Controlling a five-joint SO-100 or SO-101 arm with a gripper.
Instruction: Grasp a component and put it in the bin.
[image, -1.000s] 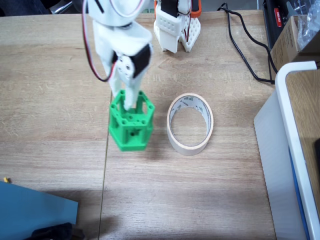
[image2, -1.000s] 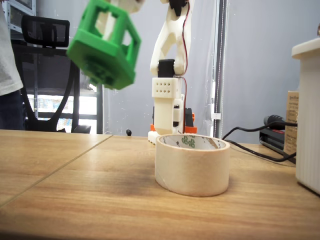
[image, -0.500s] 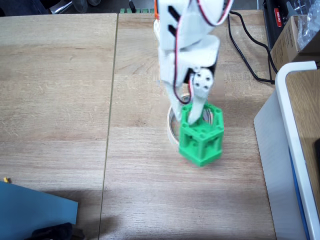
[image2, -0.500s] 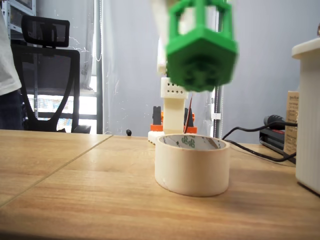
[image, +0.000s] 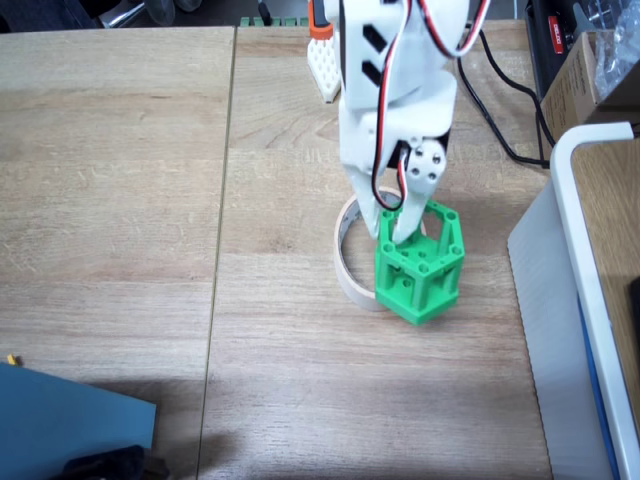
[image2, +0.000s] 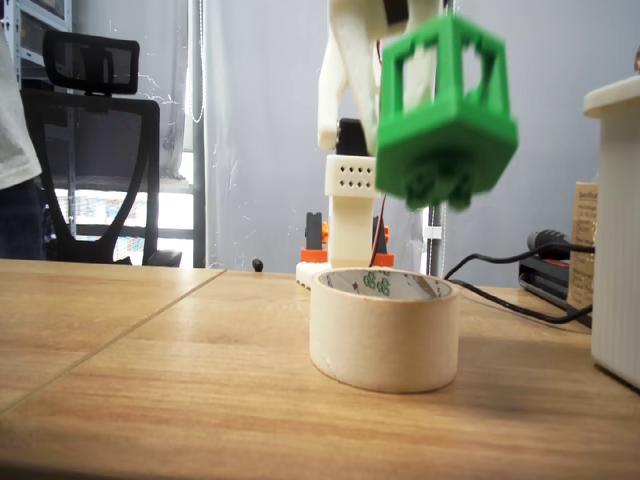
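Note:
The green hexagonal component (image: 420, 262) hangs in the air, held by my white gripper (image: 402, 222), which is shut on its upper frame. In the low fixed view the component (image2: 445, 120) floats well above the table, over the right part of the masking-tape ring that serves as the bin (image2: 384, 328). From above, the tape ring (image: 347, 262) shows only its left arc; the rest is hidden behind the component and the arm. My fingertips (image: 409, 215) reach down inside the component's open frame.
A large white-edged box (image: 580, 300) stands at the right, close to the ring. Black cables (image: 485, 100) run at the back right. A blue sheet (image: 70, 430) lies at the front left corner. An office chair (image2: 95, 150) stands behind the table.
My gripper has carried the green component from the left of the tape ring rightward, over it, and now slightly past its middle toward the right.

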